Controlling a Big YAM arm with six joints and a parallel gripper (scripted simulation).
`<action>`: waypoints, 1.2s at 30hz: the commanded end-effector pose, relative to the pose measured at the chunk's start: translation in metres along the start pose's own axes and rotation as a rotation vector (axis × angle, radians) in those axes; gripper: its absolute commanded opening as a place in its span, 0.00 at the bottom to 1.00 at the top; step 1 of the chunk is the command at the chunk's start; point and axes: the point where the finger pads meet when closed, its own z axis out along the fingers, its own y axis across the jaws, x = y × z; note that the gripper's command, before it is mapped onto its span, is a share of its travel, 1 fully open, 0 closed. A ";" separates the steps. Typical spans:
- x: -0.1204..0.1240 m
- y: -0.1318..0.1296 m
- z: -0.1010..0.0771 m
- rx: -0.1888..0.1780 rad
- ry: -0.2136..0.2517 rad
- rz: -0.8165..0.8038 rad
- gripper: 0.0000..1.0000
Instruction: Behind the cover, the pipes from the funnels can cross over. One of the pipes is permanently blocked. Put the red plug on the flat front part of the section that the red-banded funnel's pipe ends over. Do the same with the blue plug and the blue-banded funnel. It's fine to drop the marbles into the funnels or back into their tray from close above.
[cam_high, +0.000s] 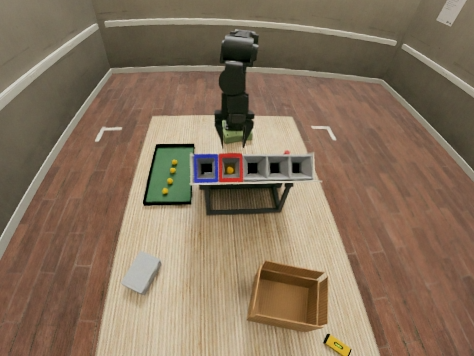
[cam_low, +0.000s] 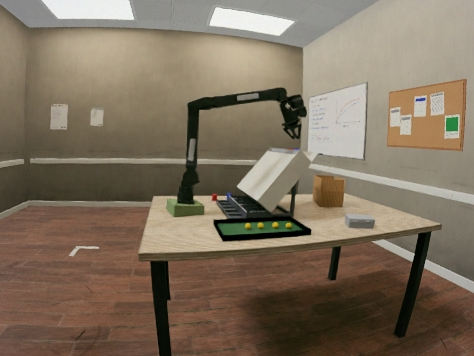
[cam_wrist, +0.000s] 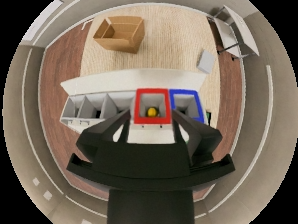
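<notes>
A white covered rack with a row of funnels stands on a dark frame mid-table. The blue-banded funnel (cam_high: 205, 168) is leftmost and the red-banded funnel (cam_high: 230, 167) is beside it. A yellow marble (cam_high: 229, 170) lies in the red-banded funnel's mouth; it also shows in the wrist view (cam_wrist: 150, 112). My gripper (cam_high: 233, 142) hangs open and empty just above and behind that funnel (cam_wrist: 150, 111). The red plug (cam_low: 214, 197) and blue plug (cam_low: 228, 195) stand on the table behind the dark sectioned tray (cam_low: 240, 205). The pipes are hidden by the cover (cam_low: 274, 177).
A green marble tray (cam_high: 169, 174) with several yellow marbles lies left of the rack. A cardboard box (cam_high: 290, 295), a grey block (cam_high: 141, 272) and a yellow level (cam_high: 336, 344) lie on the near half of the table. The arm's green base (cam_low: 184, 207) stands behind the rack.
</notes>
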 end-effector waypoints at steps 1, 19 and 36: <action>-0.016 -0.004 -0.016 0.003 -0.024 -0.003 0.59; 0.125 -0.002 -0.058 0.006 -0.046 -0.006 0.59; 0.150 -0.002 -0.066 -0.004 -0.015 0.008 0.59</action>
